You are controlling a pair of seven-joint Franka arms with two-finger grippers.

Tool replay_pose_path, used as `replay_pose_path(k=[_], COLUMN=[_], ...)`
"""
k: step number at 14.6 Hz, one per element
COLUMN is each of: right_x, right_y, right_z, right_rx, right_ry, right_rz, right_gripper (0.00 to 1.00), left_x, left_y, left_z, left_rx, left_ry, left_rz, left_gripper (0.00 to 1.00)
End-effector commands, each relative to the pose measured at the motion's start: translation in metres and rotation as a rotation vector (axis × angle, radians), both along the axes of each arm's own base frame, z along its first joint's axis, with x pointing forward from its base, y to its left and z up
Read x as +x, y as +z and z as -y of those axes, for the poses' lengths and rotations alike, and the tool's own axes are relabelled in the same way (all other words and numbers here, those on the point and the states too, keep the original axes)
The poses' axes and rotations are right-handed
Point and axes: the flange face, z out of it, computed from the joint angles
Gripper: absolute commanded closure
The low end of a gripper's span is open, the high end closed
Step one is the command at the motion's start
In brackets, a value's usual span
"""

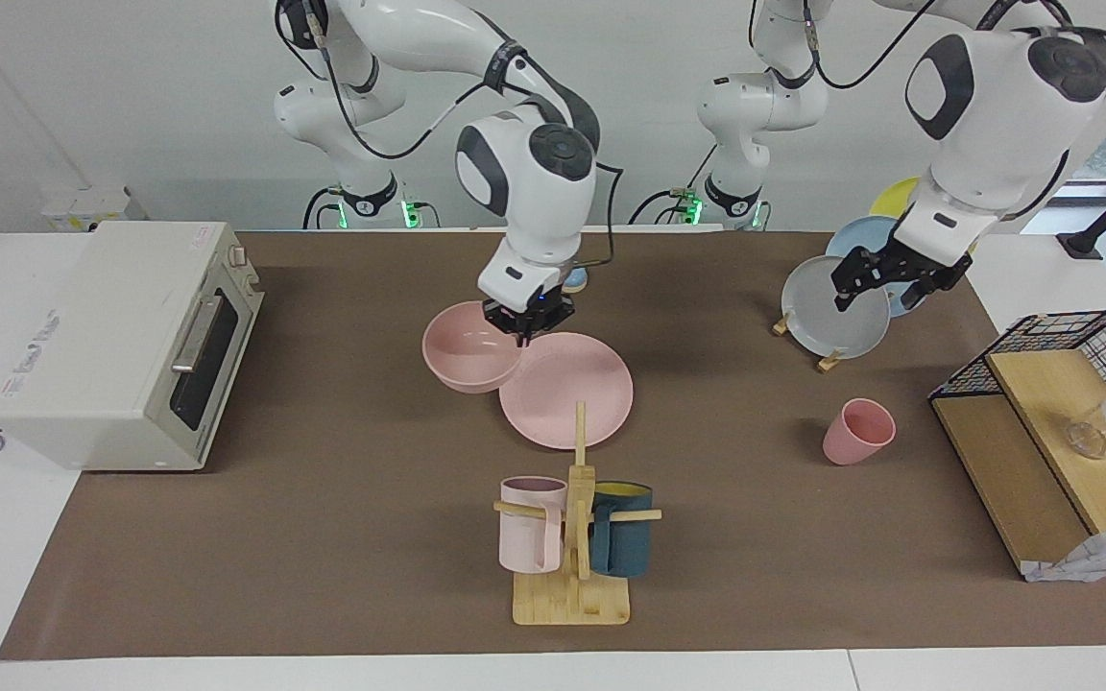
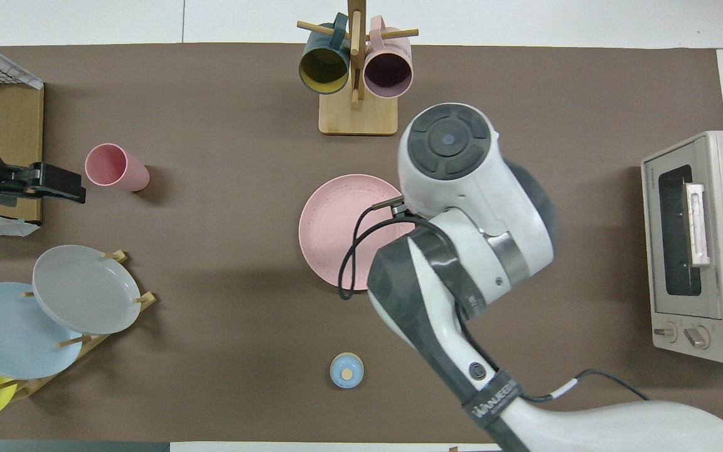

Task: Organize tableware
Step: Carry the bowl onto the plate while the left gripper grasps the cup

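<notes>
The pink bowl [image 1: 465, 357] is at the table's middle, and its rim overlaps the edge of the flat pink plate [image 1: 567, 389] on the side toward the right arm's end. My right gripper [image 1: 526, 324] is shut on the bowl's rim nearest the plate. In the overhead view the right arm hides the bowl and part of the plate [image 2: 333, 229]. The pink cup [image 1: 858, 432] stands alone toward the left arm's end [image 2: 117, 167]. My left gripper [image 1: 877, 296] hangs open and empty over the table, apart from the cup.
A toaster oven [image 1: 121, 345] sits at the right arm's end. A wooden mug tree [image 1: 577, 537] holds a pale pink and a dark blue mug. A rack [image 1: 836, 312] holds grey, blue and yellow plates. A wooden shelf with a wire basket [image 1: 1043, 422] stands at the left arm's end. A small blue disc [image 2: 346, 370] lies near the robots.
</notes>
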Motion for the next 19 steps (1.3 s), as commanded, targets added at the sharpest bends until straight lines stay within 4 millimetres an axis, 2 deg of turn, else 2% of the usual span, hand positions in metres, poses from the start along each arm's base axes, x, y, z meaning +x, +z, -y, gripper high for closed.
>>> replay_pose_path(k=[1,3,4,5,7,8,11,12,13,16,18,19], right_x=[0.02,0.007,0.002,0.004,-0.005,-0.022,-0.028,-0.027,-0.023,-0.033,-0.035,-0.035], right_y=[-0.012,-0.028,-0.03,-0.029,-0.039,-0.049,-0.07,-0.08,-0.081,-0.094,-0.097,-0.099], right_z=[-0.039,-0.072,-0.082,-0.084,-0.094,-0.111,-0.105,-0.097,-0.091,-0.084,-0.082,-0.081], right_rx=[0.022,0.052,0.078,0.099,0.131,0.128,0.056,0.033,0.029,-0.008,-0.014,-0.015], right_ry=[-0.038,-0.056,-0.069,-0.074,-0.082,-0.056,-0.029,-0.03,-0.039,-0.006,0.0,-0.001], right_rz=[0.018,0.047,0.068,0.082,0.046,0.047,0.053,0.047,0.046,0.052,0.051,0.049], right_gripper=[1.0,1.0,1.0,1.0,1.0,1.0,1.0,1.0,1.0,1.0,1.0,1.0], left_x=[0.037,0.054,0.057,0.06,0.066,0.063,0.059,0.054,0.052,0.048,0.049,0.049], left_y=[-0.043,-0.08,-0.092,-0.101,-0.117,-0.124,-0.137,-0.145,-0.15,-0.164,-0.168,-0.169], left_z=[0.002,0.002,-0.003,-0.004,-0.003,-0.004,-0.004,-0.003,0.0,0.001,-0.001,-0.002], left_rx=[-0.024,-0.029,-0.029,-0.03,-0.029,-0.027,-0.025,-0.02,-0.021,-0.021,-0.02,-0.02], left_ry=[0.023,0.042,0.052,0.056,0.076,0.081,0.104,0.114,0.132,0.159,0.162,0.164], left_rz=[-0.004,0.015,0.023,0.024,0.031,0.022,0.0,-0.016,-0.016,-0.003,0.0,0.0], left_gripper=[0.0,0.0,0.0,0.0,0.0,0.0,0.0,0.0,0.0,0.04,0.13,0.31])
